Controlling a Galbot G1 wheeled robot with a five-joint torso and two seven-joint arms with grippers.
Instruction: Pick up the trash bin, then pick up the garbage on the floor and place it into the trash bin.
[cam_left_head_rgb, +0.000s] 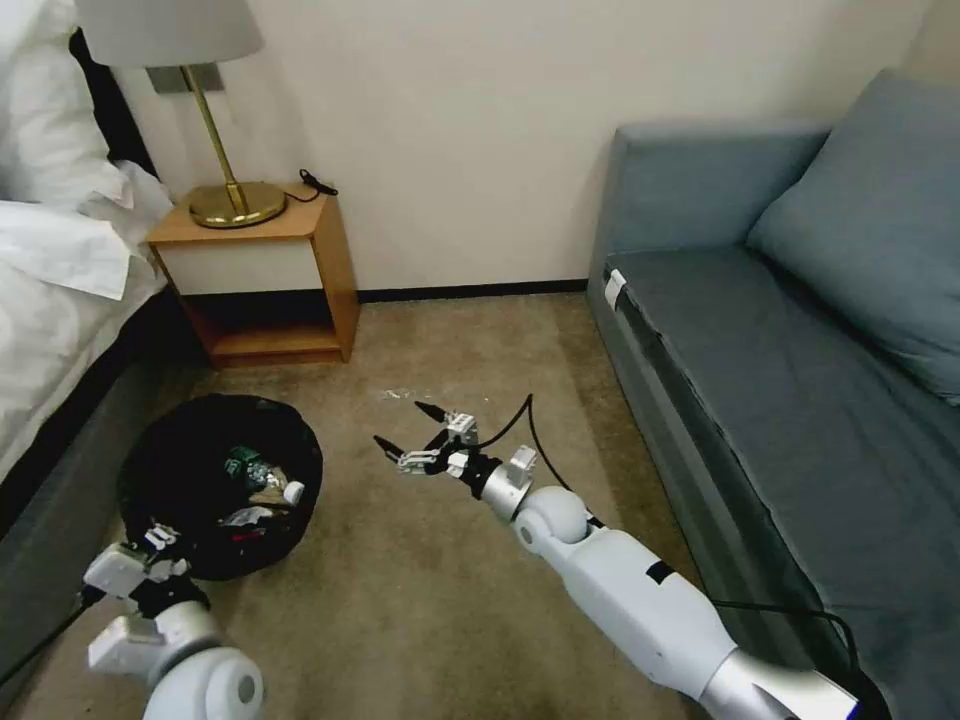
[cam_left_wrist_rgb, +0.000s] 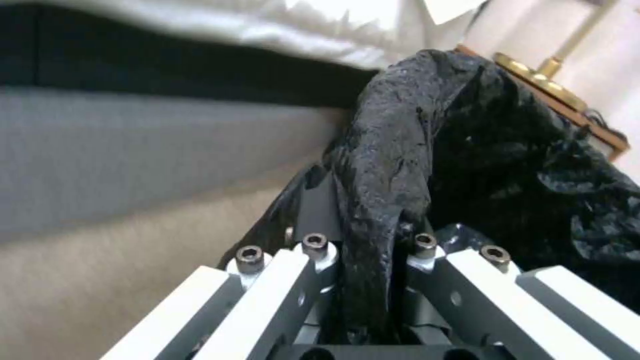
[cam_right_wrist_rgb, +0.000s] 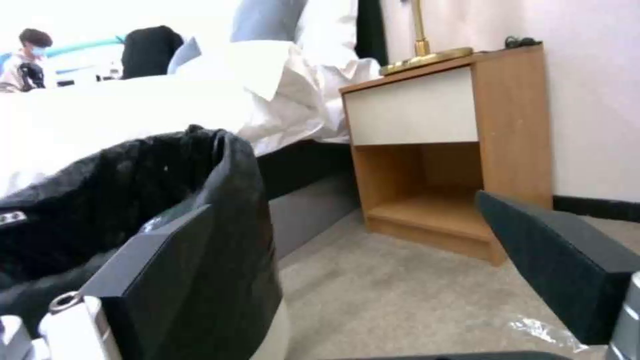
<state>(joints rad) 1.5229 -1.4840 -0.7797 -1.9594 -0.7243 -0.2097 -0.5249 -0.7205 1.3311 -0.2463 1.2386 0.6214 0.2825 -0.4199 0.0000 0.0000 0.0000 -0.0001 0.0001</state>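
The trash bin, round with a glossy black liner, sits low at the left beside the bed. My left gripper is shut on its near rim; the left wrist view has the liner-covered rim pinched between the fingers. Garbage lies inside the bin: a green-labelled bottle and a red-and-white wrapper. My right gripper hangs open and empty over the carpet, right of the bin. In the right wrist view its fingers frame the bin and the floor.
A wooden nightstand with a brass lamp stands against the far wall. The bed borders the left, a blue sofa the right. A small clear scrap lies on the carpet ahead of my right gripper.
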